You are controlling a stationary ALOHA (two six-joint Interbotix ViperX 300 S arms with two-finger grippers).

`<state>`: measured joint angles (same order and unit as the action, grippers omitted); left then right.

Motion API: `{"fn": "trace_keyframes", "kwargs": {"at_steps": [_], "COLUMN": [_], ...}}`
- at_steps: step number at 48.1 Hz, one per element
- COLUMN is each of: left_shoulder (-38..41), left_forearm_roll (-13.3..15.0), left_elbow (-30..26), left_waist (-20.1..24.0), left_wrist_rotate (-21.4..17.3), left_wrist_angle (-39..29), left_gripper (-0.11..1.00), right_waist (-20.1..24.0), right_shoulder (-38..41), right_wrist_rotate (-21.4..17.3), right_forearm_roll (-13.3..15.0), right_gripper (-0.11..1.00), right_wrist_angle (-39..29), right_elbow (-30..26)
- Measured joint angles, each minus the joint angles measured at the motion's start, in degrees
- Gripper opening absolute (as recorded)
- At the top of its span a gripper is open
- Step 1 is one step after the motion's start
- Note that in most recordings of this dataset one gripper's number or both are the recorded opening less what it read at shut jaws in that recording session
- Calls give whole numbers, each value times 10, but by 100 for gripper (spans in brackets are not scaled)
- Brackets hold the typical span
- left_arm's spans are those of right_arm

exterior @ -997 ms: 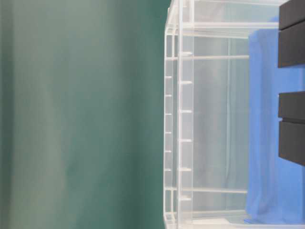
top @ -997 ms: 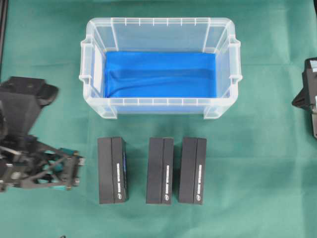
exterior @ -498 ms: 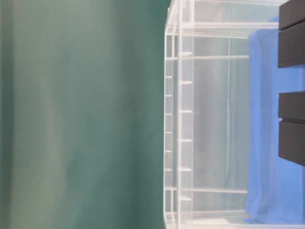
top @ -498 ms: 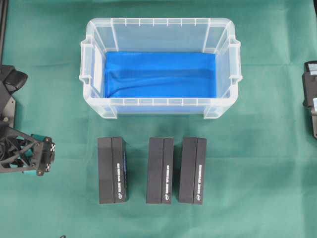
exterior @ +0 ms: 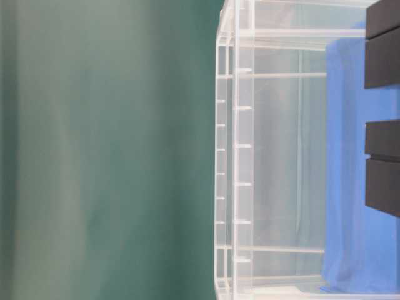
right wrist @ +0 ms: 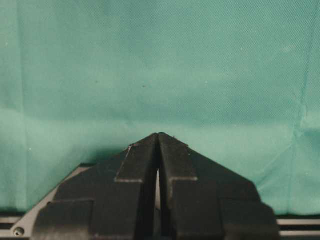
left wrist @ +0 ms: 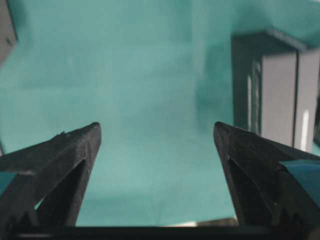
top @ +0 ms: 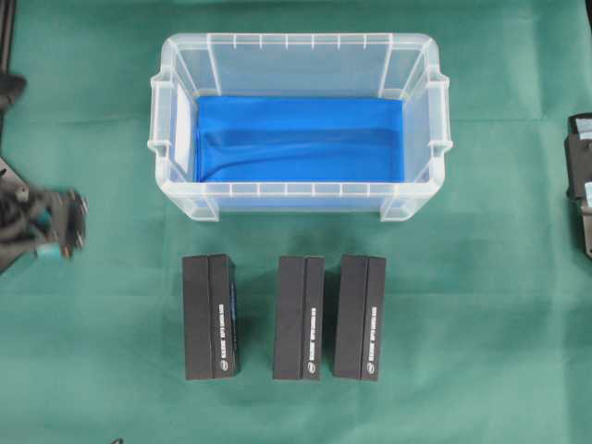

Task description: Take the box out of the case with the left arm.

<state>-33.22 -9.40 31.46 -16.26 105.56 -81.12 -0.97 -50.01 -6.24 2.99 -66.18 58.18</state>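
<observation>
The left end effector (top: 57, 222), jaws wide and empty, has pulled back from the three black boxes (top: 299, 317) toward the table's (top: 499, 351) left edge. The case (top: 298, 190) holds only blue cloth (top: 298, 139); removal looks finished. The right end effector (right wrist: 158, 135) is closed.

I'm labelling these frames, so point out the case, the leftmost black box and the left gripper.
case (top: 299, 192): overhead view, on its near ribbed rim.
leftmost black box (top: 211, 317): overhead view, middle of its top face.
left gripper (left wrist: 157, 134): left wrist view, midway between its open fingertips.
</observation>
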Motion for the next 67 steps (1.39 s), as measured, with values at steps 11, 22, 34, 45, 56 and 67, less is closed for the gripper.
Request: {"fn": "trace_keyframes", "kwargs": {"at_steps": [11,22,34,45,56,67], "left_shoulder": [-28,-28,-30,-35,-37,-37], "left_forearm_roll": [0,7,8,9,10,11], "left_elbow": [9,10,10,10,10,11], "left_waist": [122,232,266,266,266,266], "left_wrist_rotate": [-113,-211,-238,-238,-238,-238], "left_wrist_angle": [-2,-3,-3,-3,0,2], "left_gripper": [90,90,90,90,90,90], "right_waist": [0,0,0,0,0,0], "right_shoulder": [0,-1,-3,-4,-7,-12], "right_wrist_rotate": [0,0,0,0,0,-1], "right_forearm_roll": [-1,0,-1,0,0,0], "right_gripper": [0,0,0,0,0,0], "right_wrist_angle": [-10,-37,-50,-51,-65,-70], "right_elbow": [-1,0,-1,-2,-2,-3]}}
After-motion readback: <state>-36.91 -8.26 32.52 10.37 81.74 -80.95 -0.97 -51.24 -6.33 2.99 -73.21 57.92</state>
